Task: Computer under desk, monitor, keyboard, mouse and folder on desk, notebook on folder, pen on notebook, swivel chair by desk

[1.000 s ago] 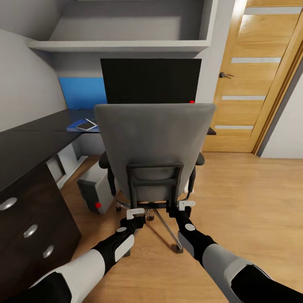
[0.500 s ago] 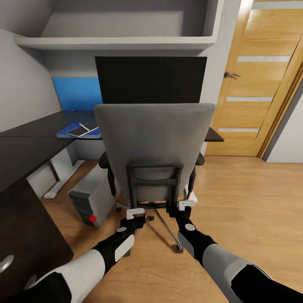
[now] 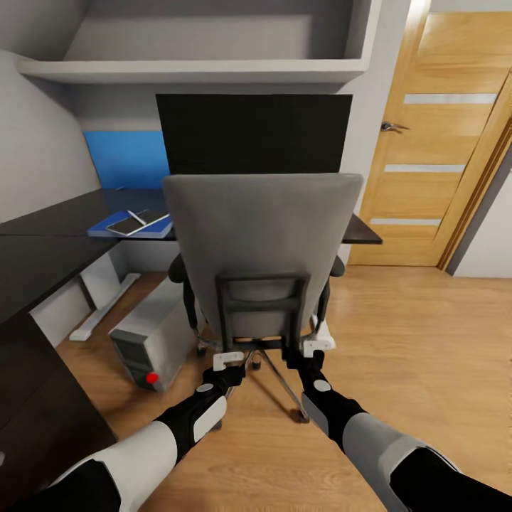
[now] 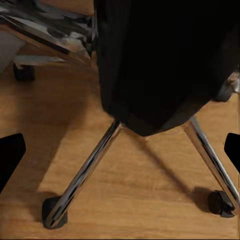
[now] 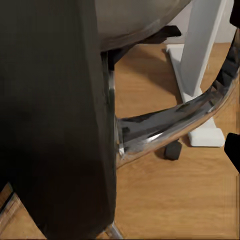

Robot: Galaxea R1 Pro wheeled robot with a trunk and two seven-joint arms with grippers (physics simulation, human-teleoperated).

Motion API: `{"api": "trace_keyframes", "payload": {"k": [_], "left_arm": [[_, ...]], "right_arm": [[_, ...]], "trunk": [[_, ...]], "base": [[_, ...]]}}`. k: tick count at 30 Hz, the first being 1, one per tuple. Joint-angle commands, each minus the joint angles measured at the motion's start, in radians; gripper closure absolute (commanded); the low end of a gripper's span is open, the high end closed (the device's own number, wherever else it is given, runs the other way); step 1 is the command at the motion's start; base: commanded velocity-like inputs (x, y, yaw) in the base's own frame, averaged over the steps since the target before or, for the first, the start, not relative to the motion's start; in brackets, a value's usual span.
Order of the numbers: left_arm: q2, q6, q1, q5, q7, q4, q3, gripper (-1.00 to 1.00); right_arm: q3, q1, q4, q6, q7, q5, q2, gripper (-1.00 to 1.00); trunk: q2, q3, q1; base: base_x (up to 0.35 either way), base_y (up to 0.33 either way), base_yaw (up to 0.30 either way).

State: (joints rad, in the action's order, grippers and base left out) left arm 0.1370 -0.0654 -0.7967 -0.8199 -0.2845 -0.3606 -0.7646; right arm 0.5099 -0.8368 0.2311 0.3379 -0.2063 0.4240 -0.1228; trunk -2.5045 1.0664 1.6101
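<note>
Swivel chair (image 3: pixel 262 242) nearer the desk (image 3: pixel 64 231).

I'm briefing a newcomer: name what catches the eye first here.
The swivel chair fills the middle, its tall grey back toward the camera, with both grippers, left and right, at its lower frame. Behind it the monitor stands on the desk; the computer sits on the floor to the left.

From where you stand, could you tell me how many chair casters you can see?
4: three in the left wrist view, one in the right wrist view; others may be hidden.
</note>
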Motion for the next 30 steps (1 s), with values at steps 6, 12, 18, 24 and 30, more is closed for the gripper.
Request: {"api": "trace_keyframes", "payload": {"k": [6,12,18,24,30], "left_arm": [[-0.001,-0.005,-0.001,-0.009,-0.006,0.000,-0.008,-1.00],[-0.001,-0.005,-0.001,-0.009,-0.005,0.000,-0.008,-1.00],[-0.001,-0.005,-0.001,-0.010,-0.005,0.000,-0.008,-1.00],[0.000,-0.005,-0.001,-0.009,-0.006,-0.001,-0.008,-1.00],[0.000,-0.007,-0.001,-0.073,-0.015,-0.002,0.003,-1.00]], "right_arm": [[0.006,-0.001,-0.009,0.040,-0.007,0.009,-0.001,-1.00],[0.006,-0.001,-0.010,0.043,-0.005,0.009,0.000,-1.00],[0.006,-0.001,-0.010,0.043,-0.006,0.009,0.000,-1.00],[0.008,-0.001,-0.009,0.037,-0.007,0.009,-0.005,-1.00],[0.005,-0.001,-0.011,0.042,-0.008,0.010,-0.001,-1.00]], "trunk": [[0.000,0.001,-0.001],[0.000,0.001,-0.001],[0.000,0.001,-0.001],[0.000,-0.007,-0.002],[0.001,-0.030,-0.004]], "base": [[-0.300,-0.062,0.000],[-0.332,-0.006,0.000],[-0.334,-0.001,0.000],[-0.334,0.000,0.000],[-0.184,0.000,0.000]]}}
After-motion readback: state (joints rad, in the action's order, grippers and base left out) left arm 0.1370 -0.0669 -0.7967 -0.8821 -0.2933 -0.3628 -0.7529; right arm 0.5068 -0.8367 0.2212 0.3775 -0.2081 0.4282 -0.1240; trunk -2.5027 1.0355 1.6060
